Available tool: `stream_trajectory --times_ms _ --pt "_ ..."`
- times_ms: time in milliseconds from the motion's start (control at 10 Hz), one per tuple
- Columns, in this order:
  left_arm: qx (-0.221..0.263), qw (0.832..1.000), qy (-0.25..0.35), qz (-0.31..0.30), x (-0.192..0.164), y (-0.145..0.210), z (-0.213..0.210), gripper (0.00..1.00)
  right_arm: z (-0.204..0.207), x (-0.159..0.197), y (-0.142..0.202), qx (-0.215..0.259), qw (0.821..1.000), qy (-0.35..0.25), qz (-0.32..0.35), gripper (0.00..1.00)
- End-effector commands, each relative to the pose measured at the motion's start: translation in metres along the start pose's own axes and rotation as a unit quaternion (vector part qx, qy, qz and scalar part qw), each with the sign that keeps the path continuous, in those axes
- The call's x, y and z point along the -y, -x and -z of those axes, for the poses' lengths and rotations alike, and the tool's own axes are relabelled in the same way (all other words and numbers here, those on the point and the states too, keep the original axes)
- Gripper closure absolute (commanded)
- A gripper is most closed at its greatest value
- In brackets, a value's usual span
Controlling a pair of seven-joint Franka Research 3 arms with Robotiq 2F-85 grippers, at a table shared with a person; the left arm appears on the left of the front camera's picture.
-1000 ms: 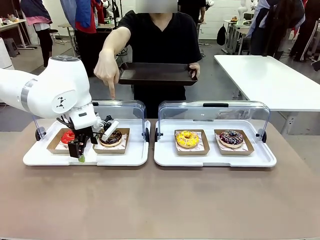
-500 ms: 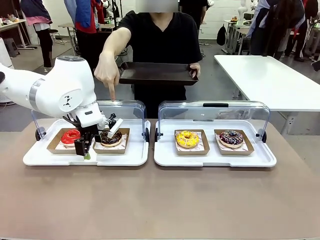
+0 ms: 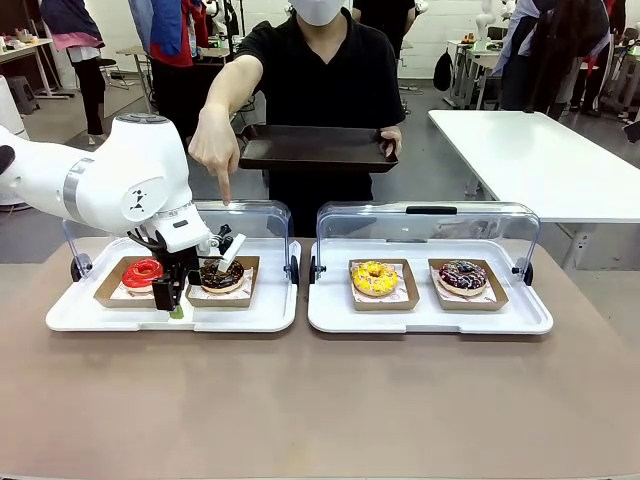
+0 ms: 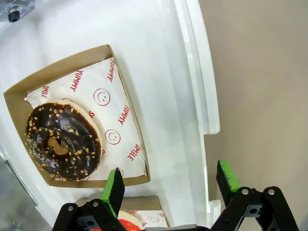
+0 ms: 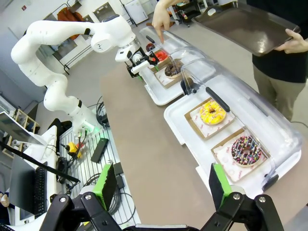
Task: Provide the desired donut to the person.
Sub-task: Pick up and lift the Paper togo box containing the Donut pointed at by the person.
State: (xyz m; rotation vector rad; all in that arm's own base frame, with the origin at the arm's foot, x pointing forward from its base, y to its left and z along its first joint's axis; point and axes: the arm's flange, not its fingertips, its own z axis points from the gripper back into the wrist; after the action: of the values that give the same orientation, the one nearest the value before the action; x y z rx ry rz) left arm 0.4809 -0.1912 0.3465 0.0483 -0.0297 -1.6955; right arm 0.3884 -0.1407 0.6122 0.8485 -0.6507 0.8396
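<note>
We see the chocolate donut (image 3: 221, 274) in its carton on the white tray (image 3: 110, 318). The person (image 3: 320, 80) points a finger straight down above it and holds a dark tray (image 3: 315, 147) beyond it. Our left gripper (image 3: 172, 300) hangs just beside that donut, on the red donut's (image 3: 141, 271) side, jaws wide and empty. Our right gripper (image 5: 163, 185), well apart from the donut, is likewise spread and holds nothing.

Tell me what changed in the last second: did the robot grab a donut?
The left gripper slid rightward, uncovering the red donut; it is now open beside the chocolate donut, holding nothing. The person's hand keeps pointing down; the donuts and the dark tray stayed put.
</note>
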Motion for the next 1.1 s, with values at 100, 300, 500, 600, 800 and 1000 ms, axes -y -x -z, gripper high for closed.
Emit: stream_trajectory --times_ms 100,300,500,600,800,1000 --pt "0.014 1.0 0.007 -0.025 -0.008 -0.002 0.008 0.0 0.001 0.002 0.0 0.008 1.0 0.002 0.0 0.0" --pt "0.017 0.999 0.015 -0.031 -0.013 0.0 0.012 0.0 0.001 0.002 0.0 0.008 1.0 0.002 0.0 0.0" --pt "0.015 0.999 0.017 -0.038 -0.016 0.001 0.017 0.0 0.001 0.002 0.0 0.008 1.0 0.002 0.0 0.0" --pt "0.017 0.999 0.018 -0.041 -0.019 0.001 0.018 0.0 0.001 0.002 0.0 0.008 1.0 0.002 0.0 0.0" --pt "0.021 0.999 0.009 -0.042 -0.021 0.001 0.019 0.3 0.001 0.002 0.0 0.008 1.0 0.002 0.0 0.0" --pt "0.024 0.999 0.003 -0.041 -0.022 0.002 0.018 0.84 0.001 0.002 0.0 0.008 1.0 0.002 0.0 0.0"
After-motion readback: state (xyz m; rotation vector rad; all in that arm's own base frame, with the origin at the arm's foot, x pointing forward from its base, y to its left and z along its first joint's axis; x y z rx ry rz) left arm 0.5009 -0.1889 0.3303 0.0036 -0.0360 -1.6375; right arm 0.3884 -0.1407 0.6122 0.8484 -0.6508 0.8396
